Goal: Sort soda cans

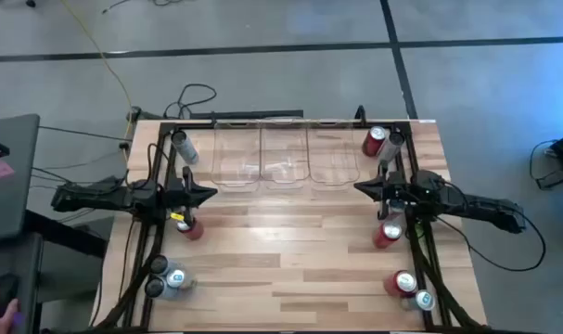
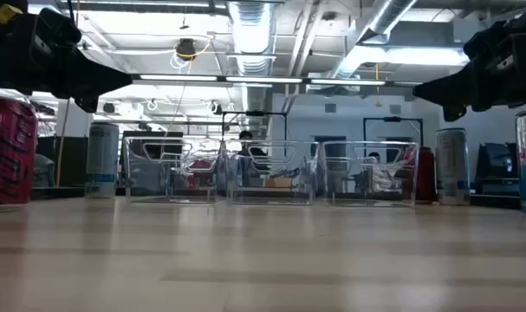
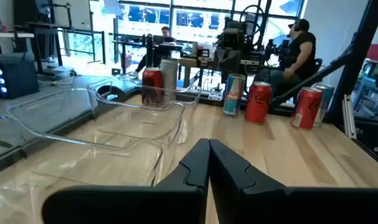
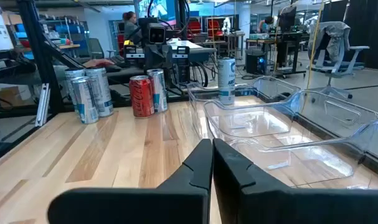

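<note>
Cans sit in small groups around the edges of your table [image 1: 290,260]. In the high view, you have one silver can [image 1: 184,148] at the upper left and a red can [image 1: 374,141] at the upper right. Another red can [image 1: 190,227] stands left of the middle, with more cans [image 1: 167,278] at the lower left. Two red cans [image 1: 387,234] [image 1: 401,283] stand on the right side. Three clear bins [image 1: 283,160] sit in a row at the top middle, with nothing in them. Your left gripper [image 1: 210,194] hangs at the left and your right gripper [image 1: 359,188] at the right. Both have their fingers pressed together and hold nothing.
</note>
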Robot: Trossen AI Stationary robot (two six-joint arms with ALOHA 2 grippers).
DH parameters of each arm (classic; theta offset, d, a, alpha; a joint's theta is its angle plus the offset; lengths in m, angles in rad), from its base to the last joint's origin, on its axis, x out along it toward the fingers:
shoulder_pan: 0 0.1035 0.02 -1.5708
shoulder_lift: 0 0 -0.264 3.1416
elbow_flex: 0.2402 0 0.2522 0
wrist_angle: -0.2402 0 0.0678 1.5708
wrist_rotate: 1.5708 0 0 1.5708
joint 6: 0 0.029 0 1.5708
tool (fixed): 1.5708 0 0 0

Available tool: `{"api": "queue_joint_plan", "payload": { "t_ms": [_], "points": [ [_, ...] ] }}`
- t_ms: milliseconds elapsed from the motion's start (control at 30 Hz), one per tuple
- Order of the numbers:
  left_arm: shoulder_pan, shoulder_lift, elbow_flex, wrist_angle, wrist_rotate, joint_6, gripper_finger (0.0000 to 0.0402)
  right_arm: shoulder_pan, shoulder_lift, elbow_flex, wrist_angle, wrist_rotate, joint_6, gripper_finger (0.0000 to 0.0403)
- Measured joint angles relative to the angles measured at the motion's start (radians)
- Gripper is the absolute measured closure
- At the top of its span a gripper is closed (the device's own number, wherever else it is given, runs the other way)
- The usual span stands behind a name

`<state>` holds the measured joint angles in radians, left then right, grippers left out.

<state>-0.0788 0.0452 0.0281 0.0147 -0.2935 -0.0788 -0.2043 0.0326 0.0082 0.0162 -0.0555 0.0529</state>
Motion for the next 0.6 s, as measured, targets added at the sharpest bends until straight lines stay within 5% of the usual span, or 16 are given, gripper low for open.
{"api": "queue_joint_plan", "payload": {
  "t_ms": [600],
  "points": [
    [0.0,0.016,0.0,0.0,0.0,0.0,0.0395,0.0,0.0,0.0,0.0,0.0,0.0,0.0369]
  ]
}}
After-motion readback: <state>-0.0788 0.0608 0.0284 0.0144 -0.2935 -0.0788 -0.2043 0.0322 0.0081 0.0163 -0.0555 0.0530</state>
